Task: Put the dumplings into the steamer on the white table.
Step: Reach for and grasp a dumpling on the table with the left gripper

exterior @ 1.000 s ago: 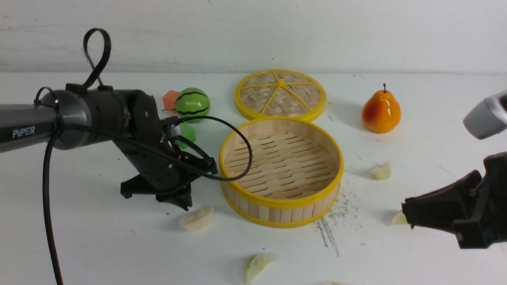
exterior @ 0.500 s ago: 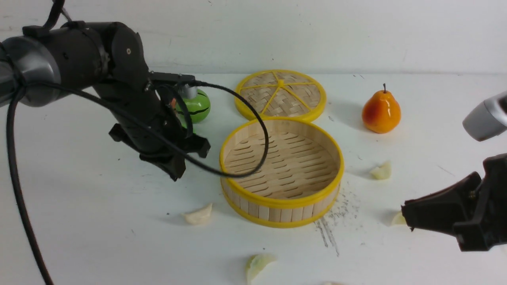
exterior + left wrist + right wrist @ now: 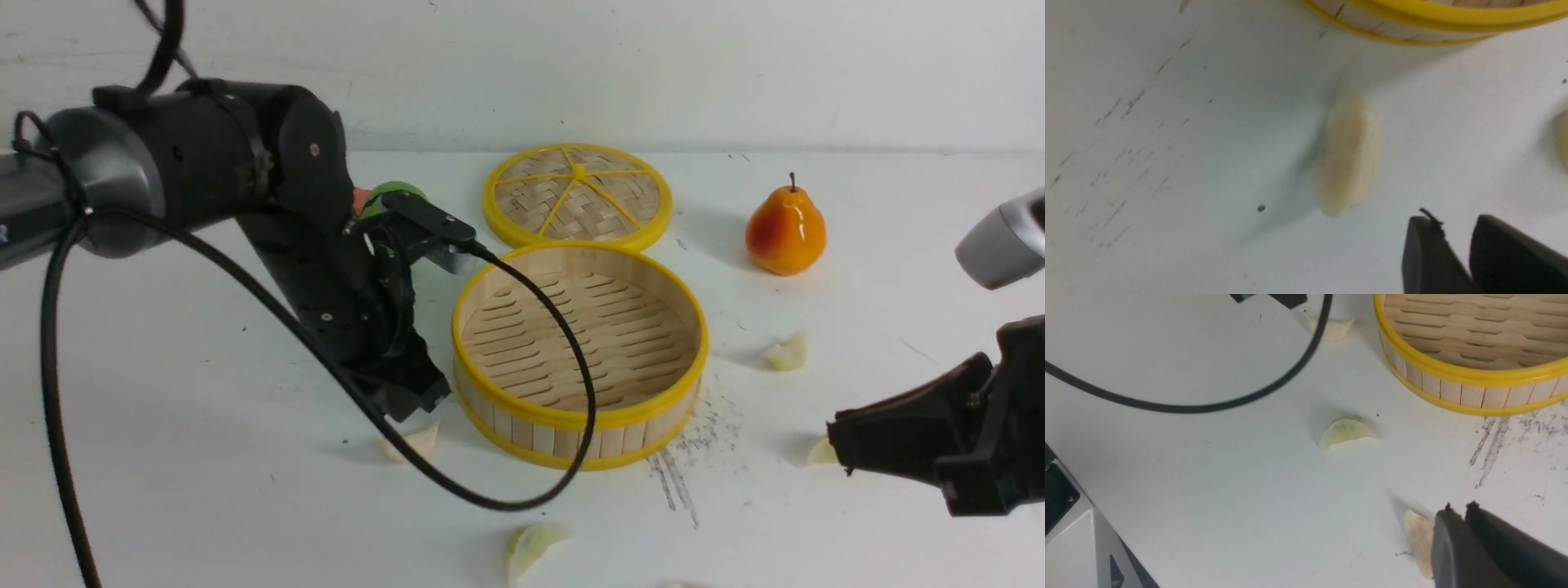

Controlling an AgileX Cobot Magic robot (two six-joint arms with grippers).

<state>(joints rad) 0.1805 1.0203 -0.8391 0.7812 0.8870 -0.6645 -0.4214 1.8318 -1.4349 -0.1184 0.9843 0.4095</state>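
The steamer (image 3: 581, 418) stands empty mid-table on the white table (image 3: 204, 490). Several pale dumplings lie around it: one (image 3: 415, 441) at its near-left, right under my left gripper (image 3: 415, 400); one (image 3: 531, 545) near the front; one (image 3: 786, 353) to its right; one (image 3: 818, 452) half hidden behind my right gripper (image 3: 837, 445). In the left wrist view the dumpling (image 3: 1347, 155) lies just beyond my left gripper (image 3: 1455, 223), whose jaws stand a narrow gap apart and empty. My right gripper (image 3: 1459, 506) is shut and empty, with a dumpling (image 3: 1419, 539) beside its fingers.
The woven lid (image 3: 578, 194) lies behind the steamer. An orange pear (image 3: 785, 233) stands at the back right. A green melon ball (image 3: 390, 192) shows behind the left arm. The left arm's black cable (image 3: 563, 457) loops over the steamer's front.
My left gripper rose away from the near-left dumpling, and is now well above it. The dumpling stayed on the table, slightly shifted. My right arm has not moved.
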